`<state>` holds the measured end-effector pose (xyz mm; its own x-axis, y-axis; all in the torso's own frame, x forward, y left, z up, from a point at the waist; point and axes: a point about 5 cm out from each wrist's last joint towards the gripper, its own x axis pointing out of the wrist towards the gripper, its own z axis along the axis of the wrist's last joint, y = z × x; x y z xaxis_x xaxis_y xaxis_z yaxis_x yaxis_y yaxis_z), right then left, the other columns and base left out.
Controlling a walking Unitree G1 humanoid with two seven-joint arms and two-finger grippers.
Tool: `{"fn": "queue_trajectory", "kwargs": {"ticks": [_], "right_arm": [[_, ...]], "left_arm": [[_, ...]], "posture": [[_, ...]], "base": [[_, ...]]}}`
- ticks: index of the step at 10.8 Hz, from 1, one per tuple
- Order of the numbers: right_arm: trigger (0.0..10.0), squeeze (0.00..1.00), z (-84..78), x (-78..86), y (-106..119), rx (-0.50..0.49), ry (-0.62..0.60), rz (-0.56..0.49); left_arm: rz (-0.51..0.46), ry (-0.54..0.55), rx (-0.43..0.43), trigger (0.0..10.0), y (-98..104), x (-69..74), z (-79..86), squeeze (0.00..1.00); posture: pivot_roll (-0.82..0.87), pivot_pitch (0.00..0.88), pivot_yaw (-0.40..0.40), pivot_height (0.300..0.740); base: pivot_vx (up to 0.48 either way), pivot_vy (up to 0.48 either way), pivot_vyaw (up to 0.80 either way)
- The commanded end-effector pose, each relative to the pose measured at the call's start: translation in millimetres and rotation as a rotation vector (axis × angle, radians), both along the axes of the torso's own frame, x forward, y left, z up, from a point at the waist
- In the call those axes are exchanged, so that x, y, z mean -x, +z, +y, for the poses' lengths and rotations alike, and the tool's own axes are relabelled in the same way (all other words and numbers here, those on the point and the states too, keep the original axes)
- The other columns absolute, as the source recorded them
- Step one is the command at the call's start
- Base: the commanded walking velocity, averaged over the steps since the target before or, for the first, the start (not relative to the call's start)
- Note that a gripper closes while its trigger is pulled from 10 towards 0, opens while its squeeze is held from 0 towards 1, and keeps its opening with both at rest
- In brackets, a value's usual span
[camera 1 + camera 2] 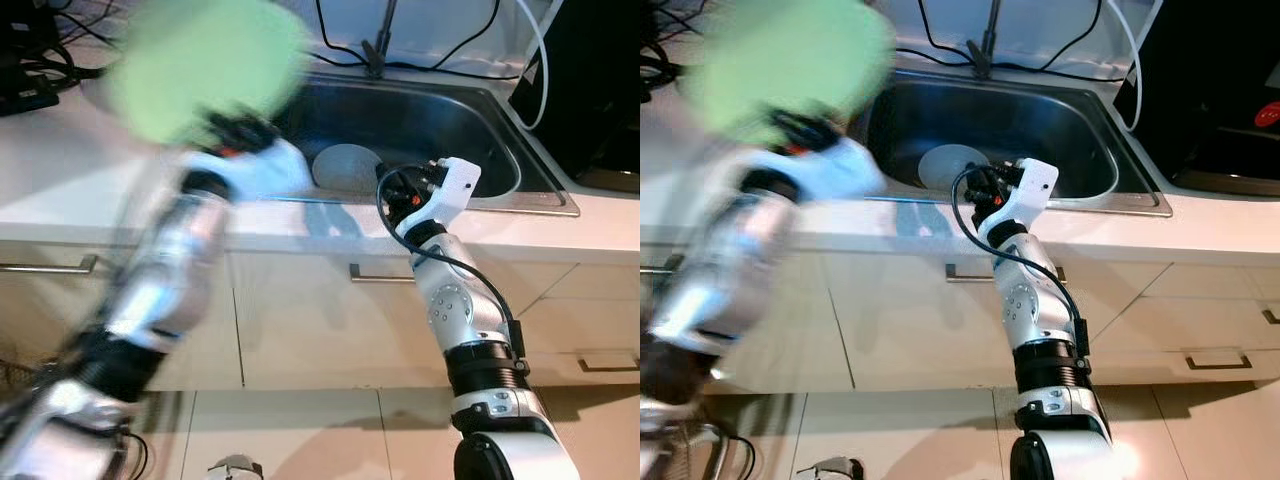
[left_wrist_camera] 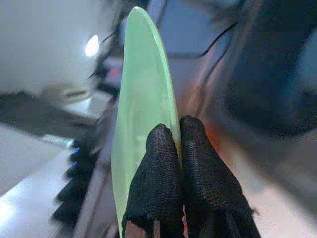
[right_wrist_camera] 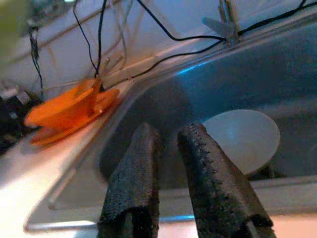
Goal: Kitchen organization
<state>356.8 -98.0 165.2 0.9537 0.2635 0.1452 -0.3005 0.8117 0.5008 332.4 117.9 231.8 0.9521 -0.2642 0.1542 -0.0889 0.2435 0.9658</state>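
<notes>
Where jaws pinch: thin green plate (image 2: 143, 114) (smooth).

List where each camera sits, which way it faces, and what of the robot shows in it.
Left eye view: head, looking down at the steel sink; both silver arms, blurred left gripper holding the round pale green plate.
Right eye view: same scene; right gripper at the sink's front edge.
Left wrist view: along black fingers pinching the plate's rim.
Right wrist view: along its fingers into the sink, at the round white dish.
Shared: both eyes and the right wrist see that dish.
</notes>
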Motion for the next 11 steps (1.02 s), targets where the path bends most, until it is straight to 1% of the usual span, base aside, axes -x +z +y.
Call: {"fn": "queue_trajectory", "kwargs": {"ticks": [1,2,3,4,5,6,7,8,11], "right_arm": [[10.0,1.00,-3.7,-3.1,15,-0.038,-0.012,-0.032],[10.0,1.00,-6.3,-6.4,35,-0.162,-0.011,-0.052],[10.0,1.00,-7.2,-7.0,42,-0.198,-0.005,-0.059],[10.0,1.00,-8.1,-6.8,51,-0.278,0.008,-0.063],[10.0,1.00,-9.0,-6.6,54,-0.338,0.014,-0.053],[10.0,0.53,-9.3,-5.9,54,-0.381,0.026,-0.031],[10.0,0.00,-9.4,-5.0,54,-0.413,0.035,-0.016],[10.0,0.00,-7.6,-3.8,56,-0.436,0.063,-0.018],[10.0,0.00,-2.0,-2.9,58,-0.452,0.103,-0.006]], "left_arm": [[-0.057,-0.070,0.004,10.0,9,0.5,-14.9,0.00],[-0.044,-0.129,0.017,10.0,2,-2.7,-27.1,0.00],[-0.042,-0.148,0.009,10.0,-1,-4.3,-29.9,0.00],[-0.036,-0.174,0.004,10.0,-4,-6.3,-34.5,0.00],[-0.034,-0.191,0.006,10.0,-6,-7.8,-37.8,0.00],[-0.026,-0.200,0.001,10.0,-8,-8.5,-39.5,0.00],[-0.020,-0.214,-0.004,10.0,-10,-8.5,-40.2,0.00],[0.012,-0.258,-0.023,10.0,-16,-7.1,-44.4,0.00],[0.039,-0.329,-0.034,10.0,-21,-2.4,-55.4,0.00]], "posture": [[0.13,0.008,-0.082,0.740],[0.11,0.003,-0.068,0.740],[0.11,0.003,-0.065,0.740],[0.10,0.000,-0.061,0.740],[0.10,0.000,-0.060,0.740],[0.10,0.000,-0.059,0.740],[0.10,0.000,-0.058,0.740],[0.10,0.000,-0.059,0.740],[0.11,0.000,-0.064,0.740]], "base": [[0.000,0.000,0.00],[0.000,0.000,0.00],[0.000,0.000,0.00],[0.000,0.000,0.00],[0.000,0.000,0.00],[0.000,0.000,0.00],[0.000,0.000,0.00],[0.000,0.000,0.00],[0.000,0.000,0.00]]}}
